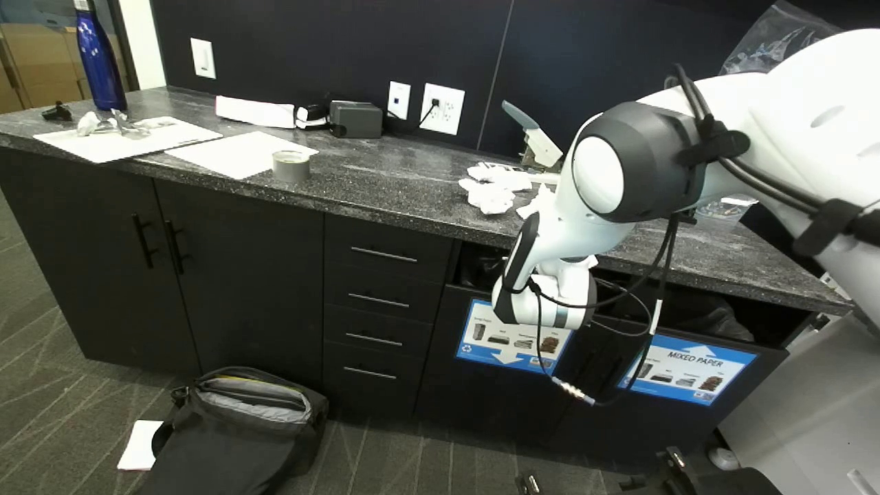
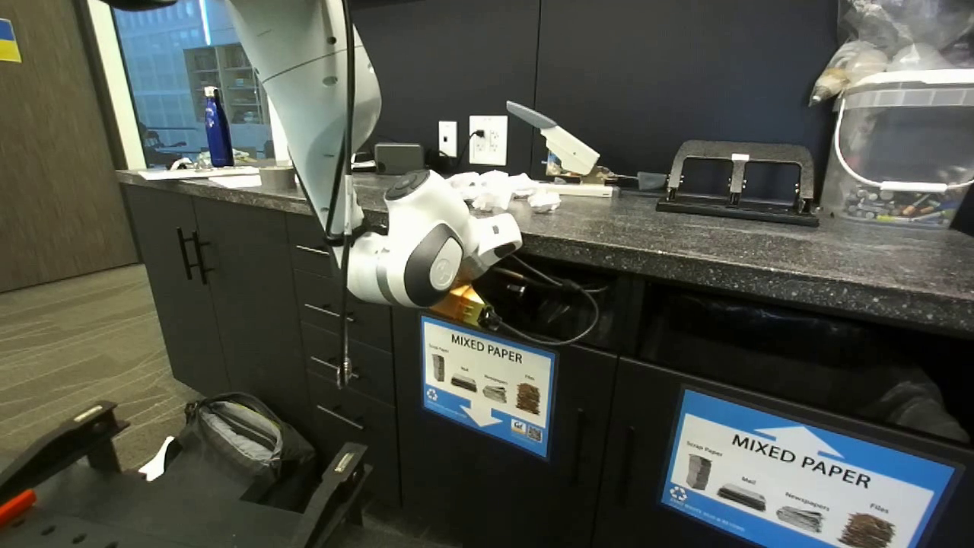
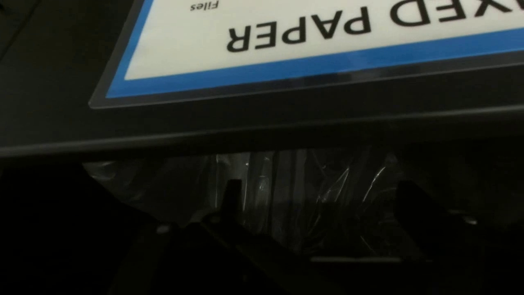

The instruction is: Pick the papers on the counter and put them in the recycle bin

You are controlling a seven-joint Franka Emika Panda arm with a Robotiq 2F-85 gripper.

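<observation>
Several crumpled white papers [image 1: 489, 189] lie in a cluster on the dark speckled counter [image 1: 385, 185]. In an exterior view the arm covers part of one scrap; the papers [image 2: 493, 189] also show above the robot's hand in an exterior view. The recycle bin [image 2: 487, 479] is the black unit with the blue MIXED PAPER sign, its slot under the counter edge. My hand is at that slot, fingertips hidden from both exterior views. In the dark wrist view my gripper [image 3: 321, 186] stands open over a shiny plastic liner [image 3: 286, 176], with no paper visible between its fingers.
The bin's front lip [image 3: 262, 108] lies close before the gripper. A bin with a matching sign [image 1: 694, 368] stands alongside. A stapler-like device [image 2: 567, 152], a hole punch [image 2: 738, 205] and a clear bucket [image 2: 875, 164] line the back. Cables hang from the arm.
</observation>
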